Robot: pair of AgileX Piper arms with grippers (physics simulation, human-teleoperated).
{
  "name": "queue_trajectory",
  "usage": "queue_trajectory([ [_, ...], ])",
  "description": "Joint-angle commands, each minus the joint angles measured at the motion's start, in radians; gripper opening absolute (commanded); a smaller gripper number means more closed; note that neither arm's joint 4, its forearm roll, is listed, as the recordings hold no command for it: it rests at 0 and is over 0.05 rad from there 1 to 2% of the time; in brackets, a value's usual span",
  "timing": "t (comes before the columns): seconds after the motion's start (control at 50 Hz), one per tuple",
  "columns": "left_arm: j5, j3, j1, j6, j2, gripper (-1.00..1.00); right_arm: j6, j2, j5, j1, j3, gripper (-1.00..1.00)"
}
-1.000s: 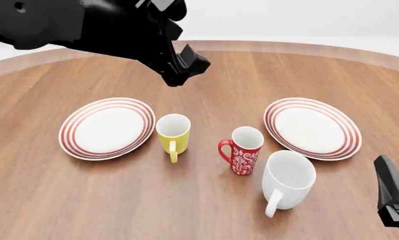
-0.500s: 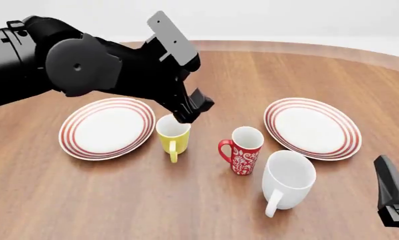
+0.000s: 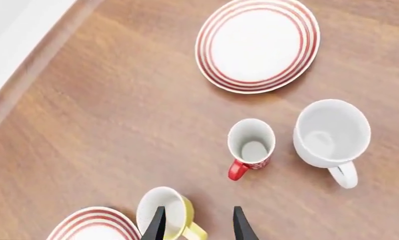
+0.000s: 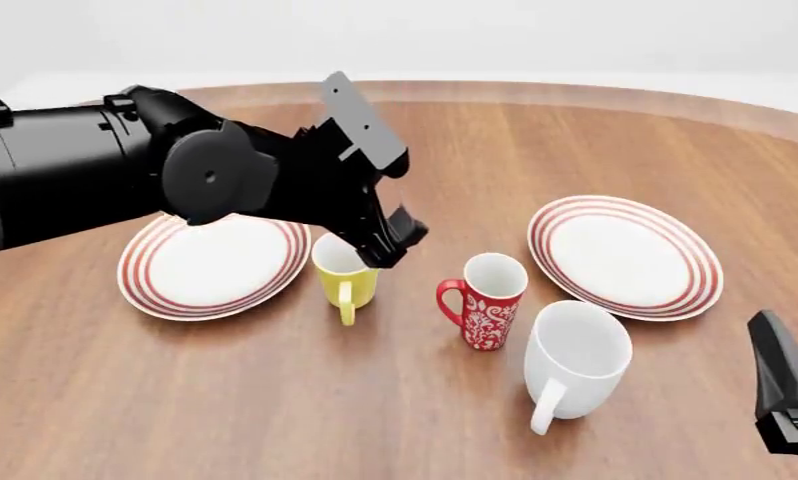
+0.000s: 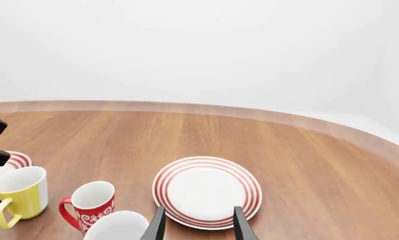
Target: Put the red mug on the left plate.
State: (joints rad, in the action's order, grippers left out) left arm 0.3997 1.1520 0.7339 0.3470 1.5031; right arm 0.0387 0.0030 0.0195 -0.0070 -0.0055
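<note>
The red mug [image 4: 487, 300], floral patterned with its handle to the left, stands upright at the table's middle, between the yellow mug [image 4: 346, 278] and the white mug [image 4: 575, 362]. The left plate [image 4: 199, 268] lies bare at the left, its far rim hidden behind my left arm. My left gripper [image 4: 388, 240] hovers open just above the yellow mug's rim, left of the red mug. In the left wrist view the red mug [image 3: 251, 146] sits beyond the open left gripper [image 3: 198, 227]. My right gripper [image 4: 789, 400] rests open at the front right, apart from everything.
The second ringed plate [image 4: 626, 255] lies at the right, behind the white mug. The yellow mug [image 3: 165, 215] is right under the left fingers. The right wrist view shows the red mug [image 5: 93, 204] and the right plate [image 5: 206, 192] on the round wooden table.
My left arm has swung down and toward the near side, bringing its gripper from high over the table's back to just above the yellow mug. The right arm and all crockery stay still.
</note>
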Motion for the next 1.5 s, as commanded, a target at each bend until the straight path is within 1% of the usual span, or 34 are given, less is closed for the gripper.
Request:
queue_trajectory([
  [0.02, -0.040, -0.004, -0.024, 0.029, 0.061, 1.00, 0.000, 0.000, 0.000, 0.000, 0.000, 1.00],
  [0.2, -0.078, -0.027, -0.018, 0.032, 0.100, 1.00, 0.000, 0.000, 0.000, 0.000, 0.000, 1.00],
  [0.3, -0.090, -0.030, -0.034, 0.051, 0.125, 1.00, 0.000, 0.000, 0.000, 0.000, 0.000, 1.00],
  [0.54, -0.114, -0.019, -0.023, 0.053, 0.161, 1.00, 0.000, 0.000, 0.000, 0.000, 0.000, 1.00],
  [0.82, -0.134, -0.008, 0.007, 0.041, 0.197, 1.00, 0.000, 0.000, 0.000, 0.000, 0.000, 1.00],
  [1.22, -0.180, -0.048, 0.053, 0.010, 0.232, 1.00, 0.000, 0.000, 0.000, 0.000, 0.000, 1.00],
  [1.5, -0.205, -0.041, 0.058, 0.007, 0.268, 1.00, 0.000, 0.000, 0.000, 0.000, 0.000, 1.00],
])
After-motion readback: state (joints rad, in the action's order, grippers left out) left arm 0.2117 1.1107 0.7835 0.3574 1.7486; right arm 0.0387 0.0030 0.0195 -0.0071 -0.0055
